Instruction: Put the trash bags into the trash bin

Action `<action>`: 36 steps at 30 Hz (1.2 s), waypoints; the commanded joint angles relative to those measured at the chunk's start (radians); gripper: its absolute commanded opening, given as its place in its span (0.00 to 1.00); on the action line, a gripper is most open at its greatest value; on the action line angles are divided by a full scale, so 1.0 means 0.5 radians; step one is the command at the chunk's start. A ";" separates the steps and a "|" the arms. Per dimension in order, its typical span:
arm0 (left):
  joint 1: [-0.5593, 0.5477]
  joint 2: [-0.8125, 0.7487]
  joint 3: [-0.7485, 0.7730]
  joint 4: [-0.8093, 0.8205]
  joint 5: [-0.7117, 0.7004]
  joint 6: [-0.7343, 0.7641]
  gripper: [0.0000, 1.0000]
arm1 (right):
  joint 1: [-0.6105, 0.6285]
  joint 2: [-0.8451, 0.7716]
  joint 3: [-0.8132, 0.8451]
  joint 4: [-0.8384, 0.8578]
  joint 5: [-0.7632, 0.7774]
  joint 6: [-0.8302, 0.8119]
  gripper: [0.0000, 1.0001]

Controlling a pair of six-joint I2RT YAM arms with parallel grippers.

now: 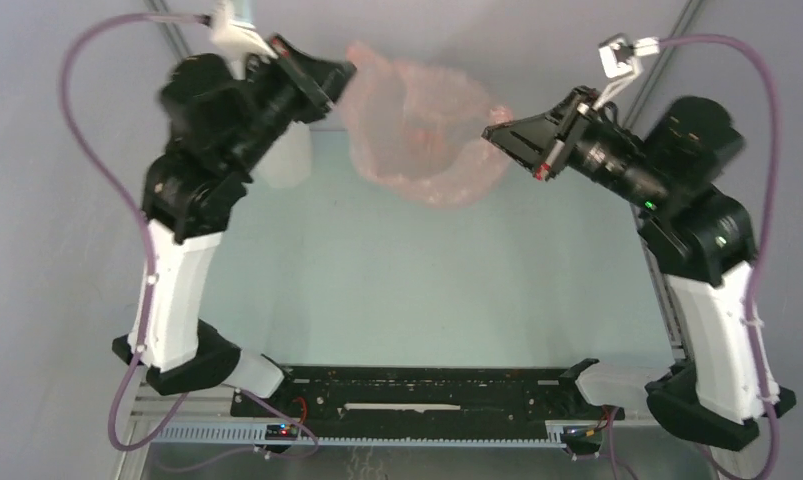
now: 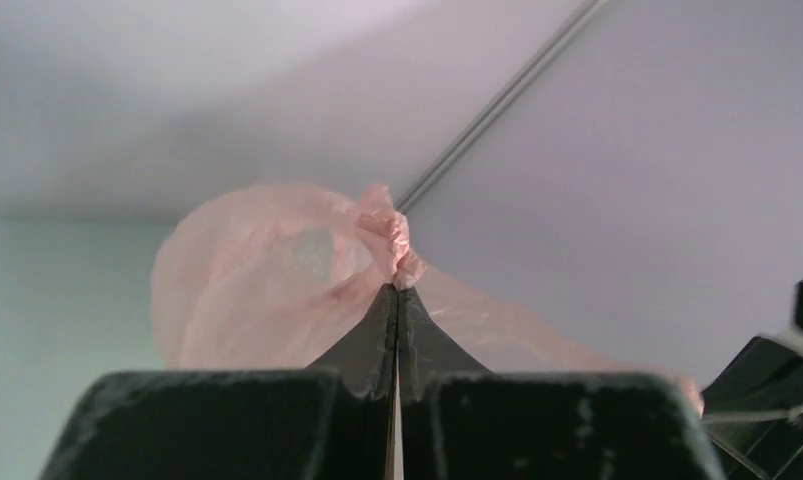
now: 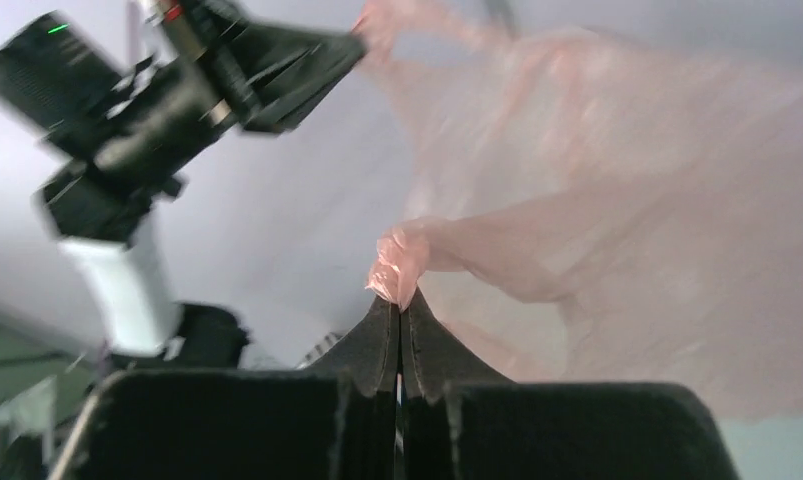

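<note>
The pale-pink trash bag [image 1: 422, 130] hangs in the air at the back of the table, stretched between both grippers. My left gripper [image 1: 349, 72] is shut on the bag's left edge; in the left wrist view [image 2: 398, 287] a bunched bit of the bag [image 2: 277, 290] sticks out past the fingertips. My right gripper [image 1: 489, 131] is shut on the bag's right edge; in the right wrist view [image 3: 398, 303] the bag [image 3: 617, 250] billows to the right. The white trash bin [image 1: 287, 155] stands at the back left, mostly hidden behind my left arm.
The pale green table [image 1: 417, 290] lies below the bag. A grey wall [image 1: 497, 30] runs behind it, with a metal frame rail [image 1: 667, 50] at the back right. A black rail [image 1: 427, 395] lies between the arm bases.
</note>
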 commanded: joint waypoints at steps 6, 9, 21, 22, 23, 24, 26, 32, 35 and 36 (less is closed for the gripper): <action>0.084 -0.761 -1.821 0.066 -0.076 -0.198 0.00 | 0.292 -0.786 -1.541 0.165 0.625 0.080 0.00; 0.138 -0.781 -2.612 0.077 0.390 -0.390 0.00 | 0.241 -0.918 -2.446 0.327 0.330 0.391 0.00; 0.241 -0.036 -0.226 -0.175 0.519 0.078 0.00 | -0.148 -0.545 -1.231 0.097 -0.013 0.134 0.00; 0.237 0.068 0.123 -0.197 0.568 0.061 0.00 | -0.164 -0.398 -0.886 -0.015 -0.036 0.082 0.00; 0.229 0.153 0.431 -0.182 0.602 0.033 0.00 | -0.150 -0.309 -0.563 -0.104 -0.015 0.033 0.00; 0.218 0.193 0.629 -0.151 0.617 0.014 0.00 | -0.104 -0.245 -0.281 -0.179 0.032 -0.019 0.00; 0.180 0.072 0.599 -0.070 0.513 0.038 0.00 | 0.043 -0.216 0.045 -0.204 0.154 -0.148 0.00; 0.221 -0.743 -1.448 0.228 0.145 -0.206 0.00 | 0.081 -0.695 -1.241 0.112 0.278 -0.101 0.00; 0.235 -0.912 -2.306 0.280 0.361 -0.418 0.00 | 0.072 -0.819 -1.997 0.154 0.162 0.058 0.00; 0.233 -0.953 -2.515 0.314 0.448 -0.459 0.00 | 0.077 -0.843 -2.187 0.179 0.112 0.116 0.00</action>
